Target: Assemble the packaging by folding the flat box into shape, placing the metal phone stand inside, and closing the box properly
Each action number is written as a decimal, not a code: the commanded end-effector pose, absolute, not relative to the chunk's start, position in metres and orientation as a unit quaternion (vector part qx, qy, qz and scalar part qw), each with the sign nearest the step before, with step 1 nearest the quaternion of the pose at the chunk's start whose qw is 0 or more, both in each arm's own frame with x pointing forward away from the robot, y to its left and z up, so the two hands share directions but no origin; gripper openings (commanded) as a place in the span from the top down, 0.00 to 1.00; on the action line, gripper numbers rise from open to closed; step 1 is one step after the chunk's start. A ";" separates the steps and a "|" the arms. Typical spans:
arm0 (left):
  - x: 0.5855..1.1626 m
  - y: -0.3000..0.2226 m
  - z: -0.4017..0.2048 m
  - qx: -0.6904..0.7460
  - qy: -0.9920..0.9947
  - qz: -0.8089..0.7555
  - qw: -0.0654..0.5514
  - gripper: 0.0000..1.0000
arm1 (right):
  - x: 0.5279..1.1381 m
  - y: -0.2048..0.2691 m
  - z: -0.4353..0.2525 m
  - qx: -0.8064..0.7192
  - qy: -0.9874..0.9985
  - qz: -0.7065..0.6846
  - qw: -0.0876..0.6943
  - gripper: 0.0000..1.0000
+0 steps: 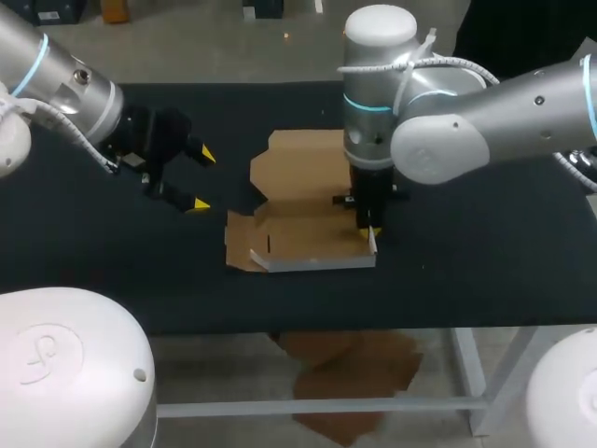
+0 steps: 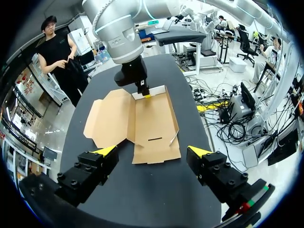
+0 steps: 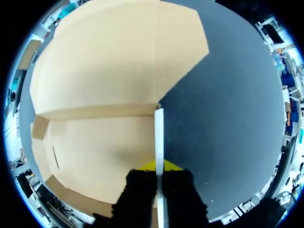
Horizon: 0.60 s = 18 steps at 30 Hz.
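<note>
From the head view, the flat brown cardboard box [image 1: 303,215] is seen lying open near the middle of the black tabletop [image 1: 485,252], its lid panel spread away from the robot. The right end effector [image 1: 370,227] is set down at the box's right edge, pinched on the thin upright side flap [image 1: 372,245], judged to be held so the wall is raised along its crease. The left end effector [image 1: 198,179] is held well apart to the left, its fingers spread wide and holding nothing. No metal phone stand is visible.

In the left wrist view, the box [image 2: 152,118] is framed ahead of the wide-spread left end effector [image 2: 152,152], with bare tabletop between them, so nothing appears to block an approach. The right end effector [image 2: 145,92] is seen at the far end of the tray.

In the right wrist view, the side flap [image 3: 158,137] is clamped narrowly between the right end effector's [image 3: 155,166] yellow tips, standing on edge between the tray floor and the tabletop [image 3: 228,118].
</note>
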State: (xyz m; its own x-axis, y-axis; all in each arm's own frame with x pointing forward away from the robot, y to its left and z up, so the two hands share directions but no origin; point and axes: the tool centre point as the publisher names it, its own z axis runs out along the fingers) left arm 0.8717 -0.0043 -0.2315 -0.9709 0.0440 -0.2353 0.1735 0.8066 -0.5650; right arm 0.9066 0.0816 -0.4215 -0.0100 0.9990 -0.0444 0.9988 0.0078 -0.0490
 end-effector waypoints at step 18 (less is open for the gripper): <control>0.871 -0.004 -0.230 0.057 0.945 -0.303 0.105 0.00 | 0.908 0.081 -0.421 -0.707 -0.706 0.027 0.005 1.00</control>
